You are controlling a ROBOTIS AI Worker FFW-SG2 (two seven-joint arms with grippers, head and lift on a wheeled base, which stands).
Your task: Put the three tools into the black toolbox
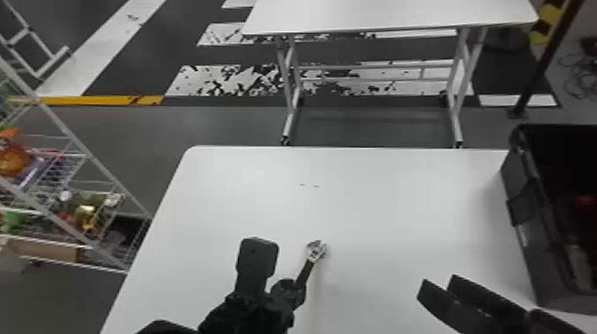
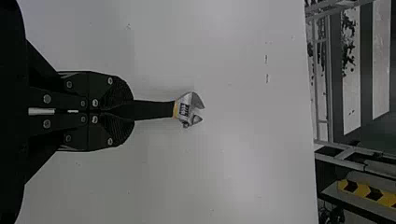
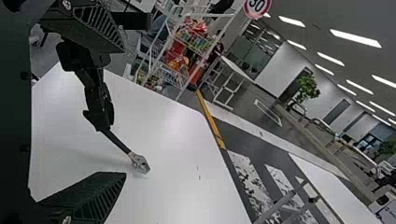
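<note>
- Now the left gripper (image 1: 291,288) pinches a wrench (image 1: 316,251) between its fingers, head beyond their tips.
- Right gripper (image 1: 438,284): fingers wide apart, black toolbox (image 1: 528,222) to their right.

The wrench (image 1: 316,251) is held in the left gripper (image 1: 291,289) over the table (image 1: 377,200); at its right side the toolbox (image 1: 528,222) is placed. Between them the right gripper (image 1: 437,286) is positioned. A second table (image 1: 391,15) is set beyond, a loaded rack (image 1: 70,129) to the left.

Wrench (image 1: 316,252) in left gripper (image 1: 290,289); black toolbox (image 1: 528,200) open.
</note>
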